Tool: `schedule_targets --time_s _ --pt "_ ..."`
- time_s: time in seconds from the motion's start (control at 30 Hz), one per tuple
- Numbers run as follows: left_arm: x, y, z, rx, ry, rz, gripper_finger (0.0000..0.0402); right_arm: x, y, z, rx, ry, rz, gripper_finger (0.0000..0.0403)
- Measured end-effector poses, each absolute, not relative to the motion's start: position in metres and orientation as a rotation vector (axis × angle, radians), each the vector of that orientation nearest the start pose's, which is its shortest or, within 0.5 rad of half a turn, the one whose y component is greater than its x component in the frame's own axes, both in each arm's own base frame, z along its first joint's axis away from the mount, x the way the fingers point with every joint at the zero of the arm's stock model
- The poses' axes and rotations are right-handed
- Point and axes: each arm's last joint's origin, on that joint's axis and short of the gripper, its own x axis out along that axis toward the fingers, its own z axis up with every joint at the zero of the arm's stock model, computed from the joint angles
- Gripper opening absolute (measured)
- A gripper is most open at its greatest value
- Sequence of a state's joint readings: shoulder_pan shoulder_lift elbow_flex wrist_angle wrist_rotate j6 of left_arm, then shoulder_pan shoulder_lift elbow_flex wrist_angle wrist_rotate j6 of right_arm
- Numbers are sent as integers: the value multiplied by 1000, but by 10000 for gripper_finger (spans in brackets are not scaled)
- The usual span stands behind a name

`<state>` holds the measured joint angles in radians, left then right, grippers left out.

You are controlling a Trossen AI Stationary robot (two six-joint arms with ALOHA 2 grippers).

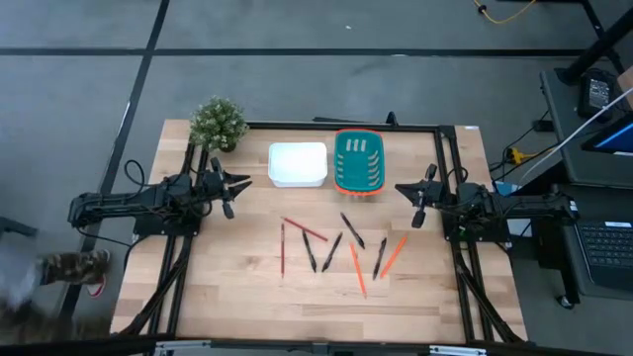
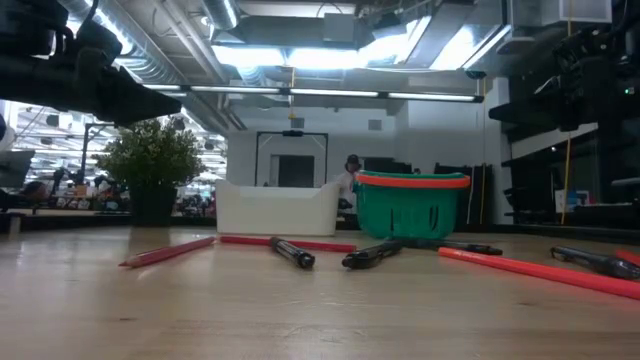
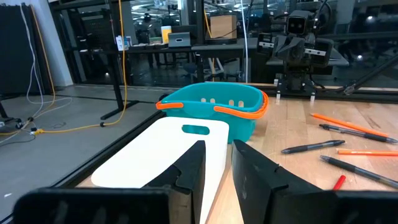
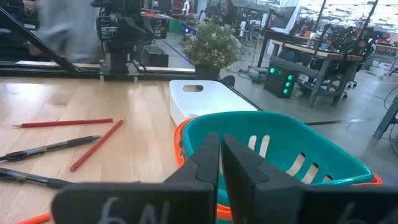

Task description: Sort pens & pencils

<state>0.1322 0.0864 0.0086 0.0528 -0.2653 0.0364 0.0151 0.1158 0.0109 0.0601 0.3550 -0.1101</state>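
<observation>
Several dark pens [image 1: 333, 250] and red and orange pencils [image 1: 357, 269] lie scattered flat on the wooden table, near of a white tray [image 1: 298, 164] and a teal basket with an orange rim [image 1: 358, 161]. The low view shows a pen [image 2: 292, 252] and an orange pencil [image 2: 540, 270] resting on the table top. My left gripper [image 1: 237, 193] hovers left of the tray, fingers slightly open [image 3: 219, 146]. My right gripper [image 1: 407, 198] hovers right of the basket, shut [image 4: 221, 140]. Both are well above the sticks and hold nothing.
A potted plant [image 1: 218, 124] stands at the table's far left corner. Black frame rails [image 1: 450, 188] run along the far edge and both sides of the table. Bare wood lies near of the sticks [image 1: 326, 311]. Desks and equipment fill the room beyond.
</observation>
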Motion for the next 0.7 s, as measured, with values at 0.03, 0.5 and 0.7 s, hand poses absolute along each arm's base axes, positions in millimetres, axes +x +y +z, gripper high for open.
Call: schedule_targets --time_s 0.03,0.5,0.7 --pt "100 21 165 38 33 398 72 103 -9 164 -117 63 -337 21" --pt "100 21 166 36 16 398 72 103 -7 175 163 -92 -270 21" --pt "100 21 166 28 15 397 72 102 -7 181 177 -161 -265 21"
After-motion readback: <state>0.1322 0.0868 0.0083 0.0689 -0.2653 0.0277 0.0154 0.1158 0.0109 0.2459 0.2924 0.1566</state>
